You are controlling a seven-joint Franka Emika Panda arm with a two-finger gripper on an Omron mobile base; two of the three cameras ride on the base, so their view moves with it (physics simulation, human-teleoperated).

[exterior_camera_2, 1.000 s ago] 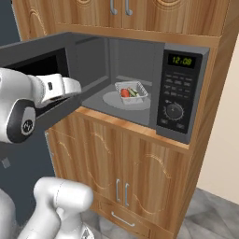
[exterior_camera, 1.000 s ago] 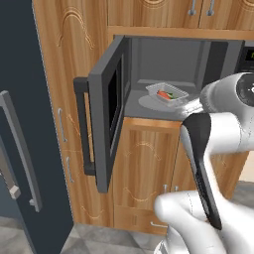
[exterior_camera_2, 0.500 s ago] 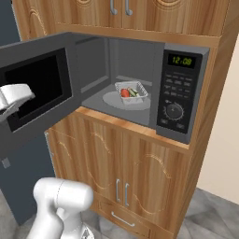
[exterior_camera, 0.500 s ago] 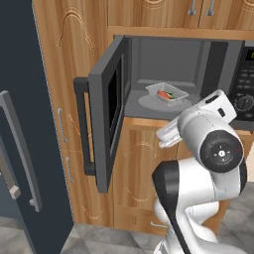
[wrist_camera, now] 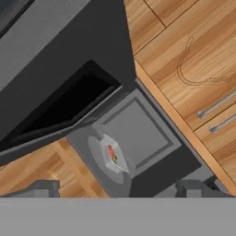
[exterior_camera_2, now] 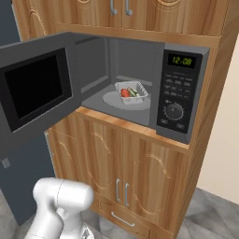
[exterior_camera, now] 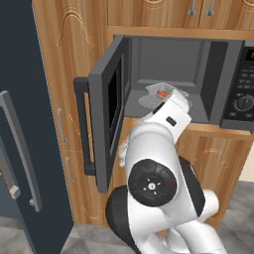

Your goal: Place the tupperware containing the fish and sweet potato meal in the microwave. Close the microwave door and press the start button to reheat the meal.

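The microwave [exterior_camera_2: 140, 51] stands open in the wooden cabinet wall. Its door [exterior_camera: 105, 119] swings out to the left, black window [exterior_camera_2: 35, 88] facing the cavity. The tupperware [exterior_camera_2: 131, 91] sits inside on the round turntable [exterior_camera_2: 112, 100], with red and green food showing in it; it also appears as the tupperware [exterior_camera: 165, 91] and the tupperware [wrist_camera: 113, 156]. My gripper [wrist_camera: 117, 189] is open and holds nothing, well back from the cavity and facing it, rolled to one side. In the left base view my folded arm stands in front of the microwave.
The black control panel [exterior_camera_2: 178, 93] with its dial is at the microwave's right. A tall blue-grey door [exterior_camera: 25, 124] with a grey handle stands left of the open microwave door. Wooden cabinet doors [exterior_camera_2: 126, 168] lie below and more above.
The arm has pulled back from alongside the microwave door and folded in front of the base. The tupperware and door have not moved.
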